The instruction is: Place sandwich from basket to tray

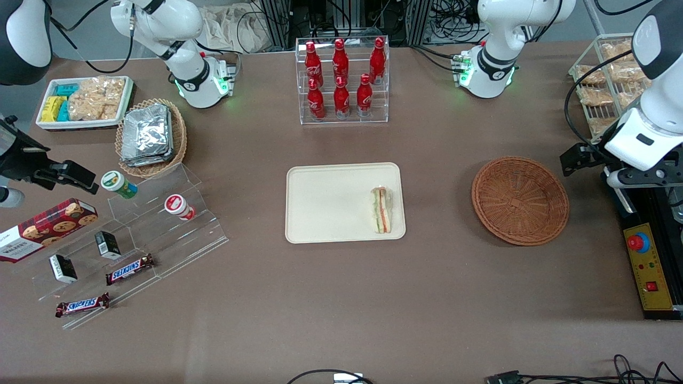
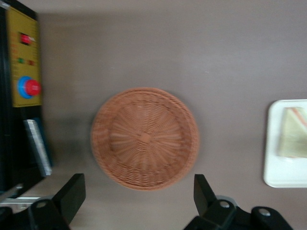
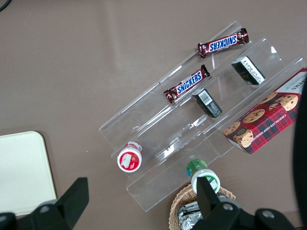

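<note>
The sandwich [image 1: 381, 209] lies on the tray [image 1: 325, 202]. My pincer [image 2: 139, 201] hangs open and empty above the basket [image 1: 520, 200].

Six red bottles [image 1: 341, 98] stand in the clear rack. On the surface lie two wicker baskets: the reddish basket [image 1: 520, 200] and a tan basket [image 1: 179, 136] of foil packets, too stacked to count. Two trays: the cream tray [image 1: 331, 202] with one sandwich [image 1: 382, 209], and a white tray [image 1: 80, 124] of snacks. Two Snickers bars [image 1: 129, 269], two black boxes [image 1: 108, 244], two cups [image 1: 118, 184], one cookie box [image 1: 45, 228]. One end effector [image 2: 138, 184] hangs above the reddish basket's edge, fingers spread wide.
</note>
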Robot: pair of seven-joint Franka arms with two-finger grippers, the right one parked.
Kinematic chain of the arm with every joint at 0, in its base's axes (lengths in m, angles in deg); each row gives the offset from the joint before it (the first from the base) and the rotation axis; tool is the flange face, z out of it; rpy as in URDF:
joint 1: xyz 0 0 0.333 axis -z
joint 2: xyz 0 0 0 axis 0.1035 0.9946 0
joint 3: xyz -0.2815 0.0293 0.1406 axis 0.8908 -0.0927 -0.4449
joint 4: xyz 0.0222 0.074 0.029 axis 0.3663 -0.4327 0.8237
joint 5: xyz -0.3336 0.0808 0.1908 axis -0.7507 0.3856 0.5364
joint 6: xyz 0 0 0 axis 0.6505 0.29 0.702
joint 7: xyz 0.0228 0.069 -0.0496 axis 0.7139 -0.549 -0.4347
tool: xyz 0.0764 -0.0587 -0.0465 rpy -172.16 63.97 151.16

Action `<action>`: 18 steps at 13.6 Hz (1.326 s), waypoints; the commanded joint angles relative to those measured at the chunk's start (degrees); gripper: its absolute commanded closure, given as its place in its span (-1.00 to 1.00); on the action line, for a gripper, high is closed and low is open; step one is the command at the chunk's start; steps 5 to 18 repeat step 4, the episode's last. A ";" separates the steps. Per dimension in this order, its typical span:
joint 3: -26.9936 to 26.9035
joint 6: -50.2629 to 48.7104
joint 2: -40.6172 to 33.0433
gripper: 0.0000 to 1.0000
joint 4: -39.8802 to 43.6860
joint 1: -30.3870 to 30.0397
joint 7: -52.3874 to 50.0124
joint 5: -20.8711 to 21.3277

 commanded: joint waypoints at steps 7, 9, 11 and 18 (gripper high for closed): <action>-1.30 -2.69 1.57 -1.00 4.09 0.75 0.60 -2.05; -1.30 -2.69 1.57 -1.00 4.09 0.75 0.60 -2.05; -1.30 -2.69 1.57 -1.00 4.09 0.75 0.60 -2.05; -1.30 -2.69 1.57 -1.00 4.09 0.75 0.60 -2.05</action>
